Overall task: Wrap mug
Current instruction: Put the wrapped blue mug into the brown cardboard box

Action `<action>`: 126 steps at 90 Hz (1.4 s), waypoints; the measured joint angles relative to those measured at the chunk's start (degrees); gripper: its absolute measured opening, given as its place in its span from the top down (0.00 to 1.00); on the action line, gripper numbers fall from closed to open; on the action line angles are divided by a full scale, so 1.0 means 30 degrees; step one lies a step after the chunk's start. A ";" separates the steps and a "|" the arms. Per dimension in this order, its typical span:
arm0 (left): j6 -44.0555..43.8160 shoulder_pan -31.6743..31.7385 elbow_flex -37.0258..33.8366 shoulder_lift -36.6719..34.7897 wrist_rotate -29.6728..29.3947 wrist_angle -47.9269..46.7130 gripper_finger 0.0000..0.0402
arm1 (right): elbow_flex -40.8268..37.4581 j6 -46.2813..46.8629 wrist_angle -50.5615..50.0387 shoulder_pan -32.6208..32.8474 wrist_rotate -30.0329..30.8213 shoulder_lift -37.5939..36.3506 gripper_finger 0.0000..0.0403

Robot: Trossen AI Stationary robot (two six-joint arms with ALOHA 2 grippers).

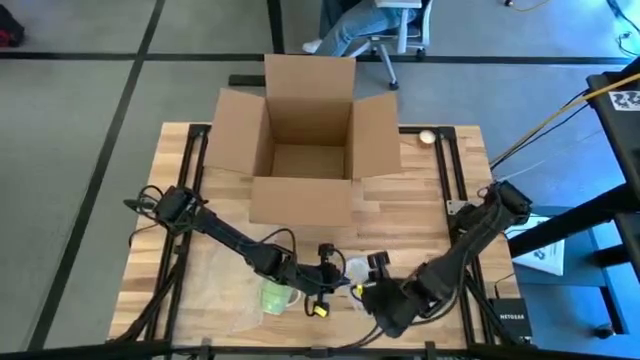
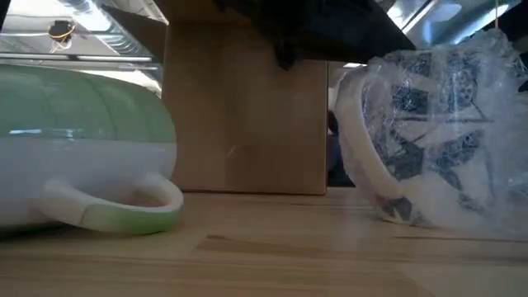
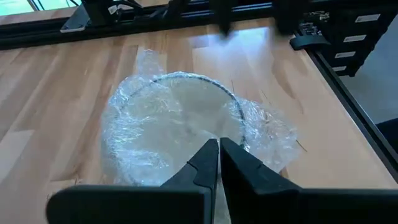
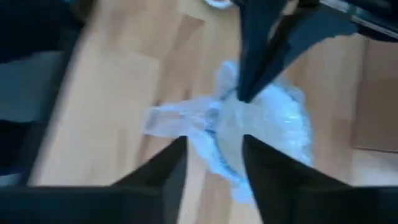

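Note:
The green mug lies on its side near the table's front edge, its pale handle on the wood. To its right is a round patterned thing wrapped in bubble wrap. My left gripper is shut at that bundle's rim. My right gripper is open just to the bundle's right, with a loose tail of wrap ahead of its fingers. I cannot tell whether it touches. My left gripper pinches the bubble wrap at the bundle's rim between its two shut fingers, slanting down from the table's left. The bundle stays on the table, tilted up on its lower edge.
An open brown cardboard box stands at the far middle of the table. A flat sheet of bubble wrap lies at the front left, under and beside the mug. A small round object sits far right. A person sits on a chair beyond the table.

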 joint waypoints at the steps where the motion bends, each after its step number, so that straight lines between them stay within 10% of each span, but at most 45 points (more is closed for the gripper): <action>1: -0.0004 0.0000 0.0000 0.0000 0.0001 0.0000 1.00 | -0.0106 0.0007 0.0032 -0.0008 0.0042 0.0065 0.52; 28: -0.0004 0.0009 0.0000 0.0000 -0.0015 -0.0024 1.00 | -0.1606 -0.0458 0.2328 -0.1441 -0.1923 0.2778 0.37; 54: -0.0119 -0.0588 -0.0010 -0.0347 -0.0001 -0.0230 1.00 | -0.1593 0.0216 0.2396 -0.1716 -0.3973 0.3299 0.93; 84: -0.0686 -0.2720 -0.0036 -0.2324 0.0011 -0.1328 1.00 | 0.0833 0.0745 0.0933 0.0636 -0.5693 0.1633 0.97; 126: -0.4859 -0.5107 -0.0029 -0.5573 -0.1302 -0.8601 1.00 | 0.9497 -0.5035 0.0277 0.0066 0.0944 0.0502 0.97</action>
